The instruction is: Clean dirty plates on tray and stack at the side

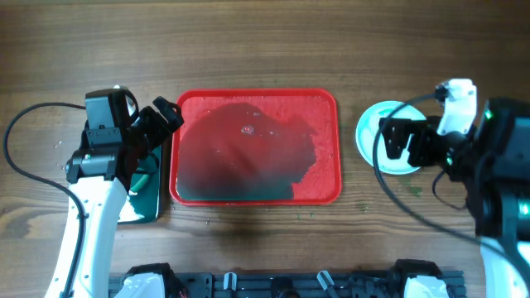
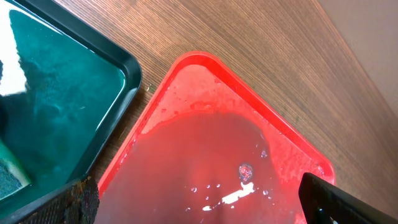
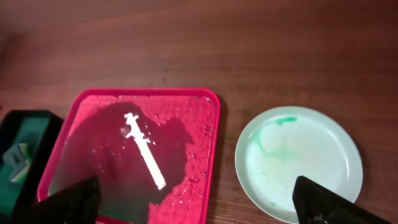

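Note:
The red tray (image 1: 257, 93) lies in the middle of the table with a dark wet film on its floor and no plate on it. It also shows in the left wrist view (image 2: 205, 59) and the right wrist view (image 3: 149, 92). A pale plate (image 1: 374, 136) with faint green streaks (image 3: 298, 162) lies on the table to the tray's right; whether more plates lie under it I cannot tell. My left gripper (image 1: 161, 116) (image 2: 199, 205) is open and empty over the tray's left edge. My right gripper (image 1: 402, 141) (image 3: 199, 205) is open and empty above the plate's left part.
A black tray with a green inside (image 1: 149, 194) (image 2: 62, 87) sits left of the red tray, partly under my left arm. A sponge (image 3: 15, 158) lies in it. Cables run from both arms across the wooden table.

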